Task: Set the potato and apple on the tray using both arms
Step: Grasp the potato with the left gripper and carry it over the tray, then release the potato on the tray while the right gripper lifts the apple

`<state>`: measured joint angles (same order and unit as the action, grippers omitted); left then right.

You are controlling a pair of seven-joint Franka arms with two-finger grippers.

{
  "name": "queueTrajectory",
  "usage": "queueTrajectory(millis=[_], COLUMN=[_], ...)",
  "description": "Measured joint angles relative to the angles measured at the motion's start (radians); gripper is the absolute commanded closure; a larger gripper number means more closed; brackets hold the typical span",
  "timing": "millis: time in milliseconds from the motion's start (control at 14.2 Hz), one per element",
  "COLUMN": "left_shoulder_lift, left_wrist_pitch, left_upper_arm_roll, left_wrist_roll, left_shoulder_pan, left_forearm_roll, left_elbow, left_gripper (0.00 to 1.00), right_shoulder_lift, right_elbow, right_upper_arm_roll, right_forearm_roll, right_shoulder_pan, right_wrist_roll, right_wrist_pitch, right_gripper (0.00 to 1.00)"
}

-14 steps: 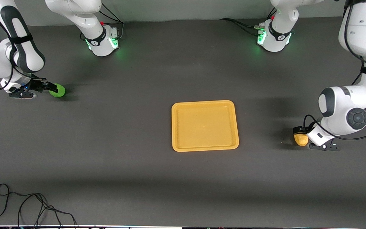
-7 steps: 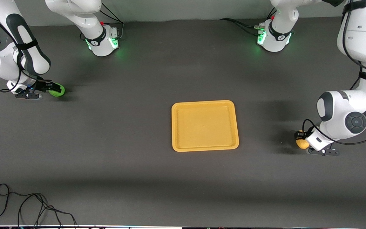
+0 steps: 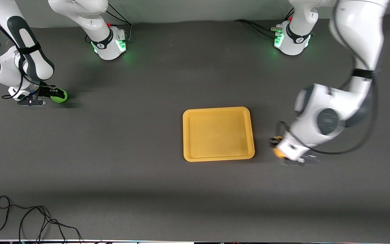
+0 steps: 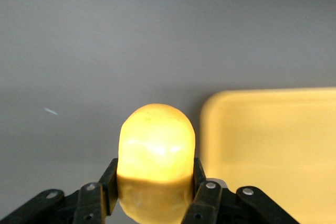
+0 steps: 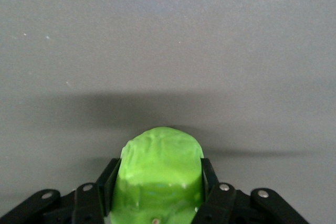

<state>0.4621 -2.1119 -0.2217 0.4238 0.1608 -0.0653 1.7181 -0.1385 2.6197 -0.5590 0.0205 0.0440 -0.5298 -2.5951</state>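
- Looked like a robotics lab, not a home.
- Two white arms (image 3: 337, 112) bolted by green-lit bases (image 3: 291, 42) to a dark matted table (image 3: 147, 135).
- Loose black cables (image 3: 29, 220) trailed along the table edge.

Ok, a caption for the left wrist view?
Left gripper shut on the potato, the yellow-orange tray just to the right on the dark table.

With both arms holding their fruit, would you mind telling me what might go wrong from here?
The left tool pinches only the potato's base, so it might slip out before reaching the tray. The right tool, shut on the apple, has a long way to the tray, and both arms might crowd there.
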Motion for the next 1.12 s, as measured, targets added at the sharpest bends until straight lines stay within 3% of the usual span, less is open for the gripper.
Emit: queueTrajectory(millis=[351,562,703,914,1124], left_shoulder_lift=[0.117,0.155,0.157,0.16,0.167], left_wrist_pitch=[-0.013,-0.026,-0.026,-0.026,-0.026], left_upper_arm_roll=[0.0,0.001,0.004,0.007,0.01], left_wrist_roll=[0.147,0.162,0.162,0.162,0.162], left_shoulder_pan=[0.16,0.176,0.176,0.176,0.176], left_forearm_roll=[0.0,0.0,0.0,-0.002,-0.002], left_elbow=[0.005,0.002,0.001,0.001,0.001], left_gripper=[0.65,0.55,0.31,0.3,0.3], right_shoulder_lift=[0.035,0.058,0.066,0.075,0.075], right_elbow=[-0.215,-0.422,-0.582,-0.775,-0.887], right_upper_arm_roll=[0.014,0.016,0.017,0.018,0.018], right_forearm_roll=[-0.011,-0.012,-0.012,-0.012,-0.012], right_shoulder_pan=[-0.107,-0.164,-0.193,-0.236,-0.263], right_wrist_roll=[0.008,0.02,0.021,0.021,0.024], right_wrist_pitch=[0.249,0.472,0.619,0.763,0.843], right_gripper=[0.78,0.78,0.78,0.78,0.78])
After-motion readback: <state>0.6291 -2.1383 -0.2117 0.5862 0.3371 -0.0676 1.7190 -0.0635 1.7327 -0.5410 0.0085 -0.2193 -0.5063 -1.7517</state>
